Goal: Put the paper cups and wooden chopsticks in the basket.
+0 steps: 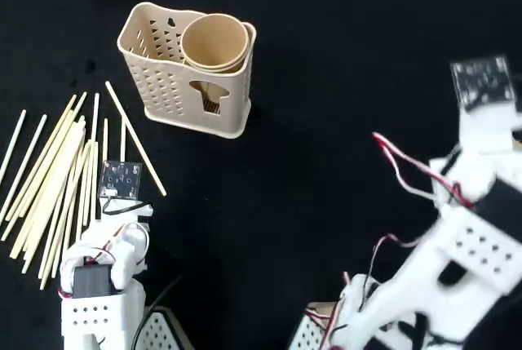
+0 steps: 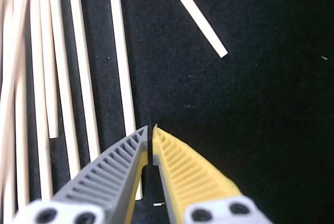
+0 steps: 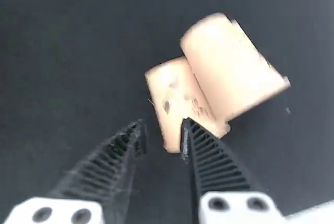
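Nearest, the left pincer [image 2: 151, 130] is closed and empty among roughly fifteen chopsticks [image 1: 57, 175] lying loose on the bench [image 1: 326, 81], too bunched for a firm count, the right pincer [image 3: 162, 125] is narrowly parted and empty, and farther off the basket [image 1: 163, 97] holds what appear to be two nested cups [image 1: 214, 40]: cups not yet done, chopsticks outstanding.

Left arm [image 1: 102, 264] is seen folded up by the tabletop's near-left corner, left gripper [image 2: 152, 130] pointed down w/ jaws pressed together. Right arm [image 1: 465, 236] is stretched along the right edge, right gripper [image 3: 162, 130] jaws parted.
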